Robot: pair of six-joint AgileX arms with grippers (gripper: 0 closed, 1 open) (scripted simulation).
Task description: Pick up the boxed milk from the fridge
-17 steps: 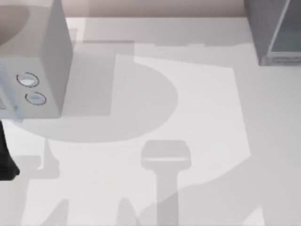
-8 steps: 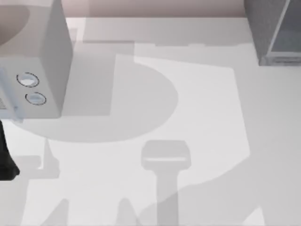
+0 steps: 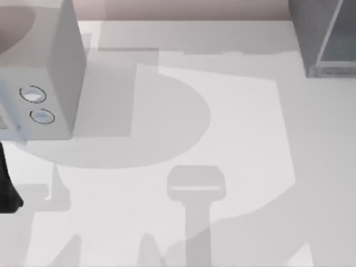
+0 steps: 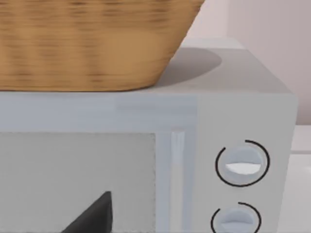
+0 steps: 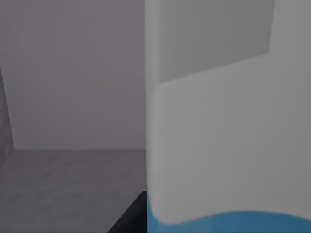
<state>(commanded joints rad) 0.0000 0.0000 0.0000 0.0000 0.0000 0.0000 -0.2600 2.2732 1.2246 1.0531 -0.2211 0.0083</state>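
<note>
Your right tool's grip cannot be told; your boxed milk [image 5: 223, 145] looms close inside the dark fridge [image 5: 73, 97].

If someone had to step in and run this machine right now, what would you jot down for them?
Left arm: parked at the table's left edge, its camera facing the microwave with a wicker basket on top.
Right arm: reached into the fridge at the table's far right corner; its camera sits right up against the boxed milk, white top and blue side showing, dark fridge interior behind.
Done: the approach to the carton.
Left: confirm a grip, then lift the milk out. I cannot tell whether the fingers have closed.
</note>
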